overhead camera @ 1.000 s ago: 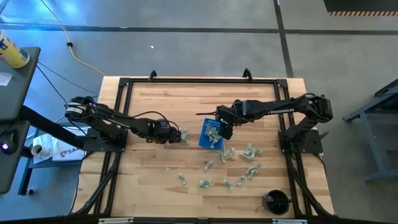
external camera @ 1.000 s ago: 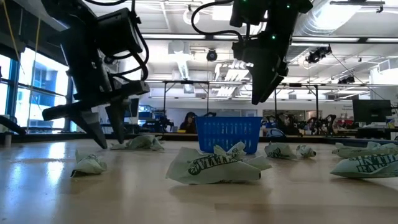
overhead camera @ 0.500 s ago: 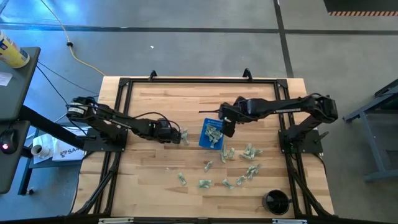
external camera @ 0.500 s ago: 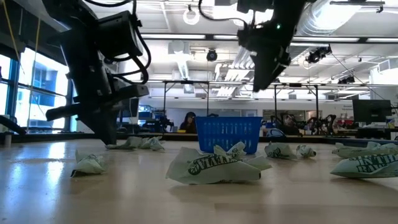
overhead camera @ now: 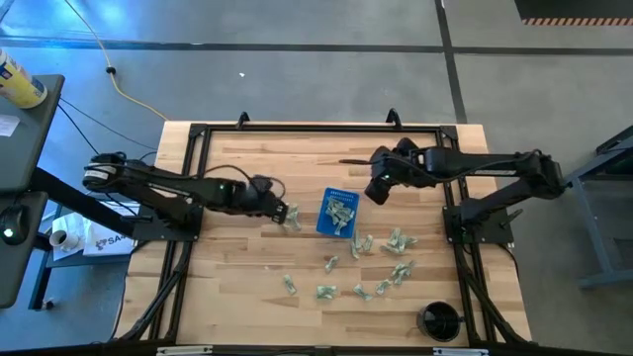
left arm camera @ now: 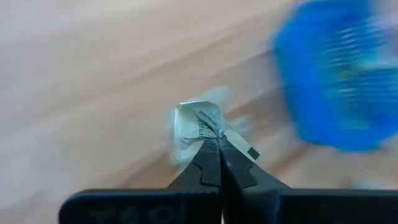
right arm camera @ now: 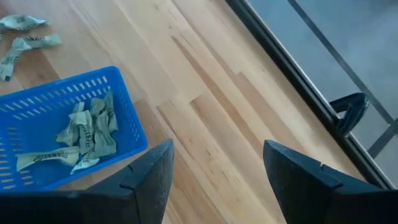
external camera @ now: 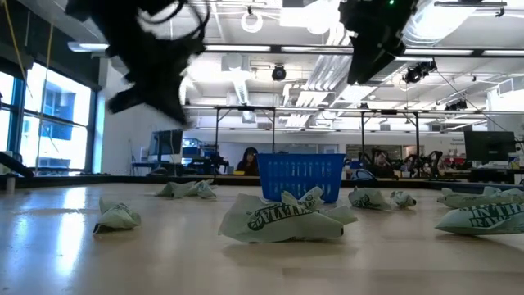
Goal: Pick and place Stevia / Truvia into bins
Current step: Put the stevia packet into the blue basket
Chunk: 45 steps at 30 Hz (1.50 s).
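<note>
Two dark fingers of the left gripper are pressed together on one corner of a small crumpled sachet, which hangs pinched at their tips, off the bench. The wrist picture is smeared, so I would only say it looks like one sachet, not two. From above, this gripper sits just beside the blue bin, on the bin's left, with only a narrow strip of bare wood between them. That is the relation that matters: the bin lies straight ahead of the left fingers along the arm's reach, so a short carry to the right should bring the sachet over its rim.

The right gripper is up near the bin's far right corner, raised, its fingers spread with nothing between them. The bin below it already holds several sachets.

Further out, about a dozen loose sachets lie scattered on the bench in front of and to the right of the bin, nearer the right arm. A round black cup stands at the front right corner, well apart.
</note>
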Each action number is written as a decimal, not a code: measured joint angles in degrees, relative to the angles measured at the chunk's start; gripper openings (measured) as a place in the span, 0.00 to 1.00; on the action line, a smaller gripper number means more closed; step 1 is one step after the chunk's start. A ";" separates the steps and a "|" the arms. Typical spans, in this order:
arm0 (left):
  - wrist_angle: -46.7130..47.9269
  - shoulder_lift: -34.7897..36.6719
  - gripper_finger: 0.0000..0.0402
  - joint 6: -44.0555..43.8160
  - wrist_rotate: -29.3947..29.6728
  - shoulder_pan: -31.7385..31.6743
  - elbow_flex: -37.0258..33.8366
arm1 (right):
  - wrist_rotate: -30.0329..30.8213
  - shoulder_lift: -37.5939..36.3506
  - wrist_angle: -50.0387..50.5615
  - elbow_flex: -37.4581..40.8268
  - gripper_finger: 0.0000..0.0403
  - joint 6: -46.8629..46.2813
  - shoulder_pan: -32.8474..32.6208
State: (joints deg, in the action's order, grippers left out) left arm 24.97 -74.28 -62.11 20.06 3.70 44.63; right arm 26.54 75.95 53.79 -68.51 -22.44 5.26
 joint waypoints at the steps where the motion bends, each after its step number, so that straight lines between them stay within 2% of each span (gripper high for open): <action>1: -2.83 0.03 0.05 3.18 0.00 -0.07 0.82 | -0.04 -0.51 0.22 0.00 0.59 0.22 0.00; 4: -11.01 -1.36 0.06 12.05 -3.20 -2.10 2.55 | -0.04 -1.51 0.92 0.00 0.59 0.17 0.00; 6: -18.21 -4.30 0.07 15.27 -6.52 -4.08 3.88 | -0.08 -1.58 1.77 0.00 0.59 -0.27 0.00; 10: -25.16 -12.44 0.06 19.64 -12.79 -8.09 7.87 | -0.78 -1.65 4.51 0.00 0.58 -1.64 -0.73; 14: -25.01 -21.26 0.09 21.70 -21.79 -9.91 15.20 | -1.21 -1.80 8.22 -0.02 0.56 -3.12 -2.87; 17: -20.53 -26.41 0.16 22.97 -24.36 -8.68 21.70 | -1.37 -1.87 11.22 -0.02 0.57 -3.12 -5.31; 23: -3.43 -31.82 0.38 23.26 -22.12 -6.99 31.60 | -4.64 -1.87 15.70 -0.02 0.58 -3.66 -10.16; 26: 3.79 -31.62 0.48 25.78 -22.17 -6.99 34.42 | -6.05 -1.85 16.41 0.11 0.58 -3.56 -12.29; 29: 11.47 -30.14 0.54 28.58 -22.30 -6.97 36.10 | -11.49 -1.93 15.93 2.69 0.58 -3.00 -13.65; 32: 19.66 -27.02 0.57 30.22 -20.35 -6.28 36.40 | -17.52 -2.30 15.09 8.36 0.58 -3.10 -16.59; 34: 26.21 -25.46 0.57 30.81 -16.12 -4.96 36.38 | -21.39 -3.00 12.81 12.27 0.59 -3.87 -20.13; 38: 34.56 -22.61 0.57 29.84 -8.94 -1.87 36.36 | -24.44 -3.75 6.01 16.93 0.58 -9.49 -28.96; 45: 35.47 -21.48 0.57 28.68 -7.00 1.36 36.27 | -25.70 -3.09 -3.23 22.57 0.57 -16.59 -39.24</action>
State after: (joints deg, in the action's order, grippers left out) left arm 60.44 -95.77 -33.43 13.06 5.06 80.90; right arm 0.84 72.86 50.56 -45.94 -39.02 -33.98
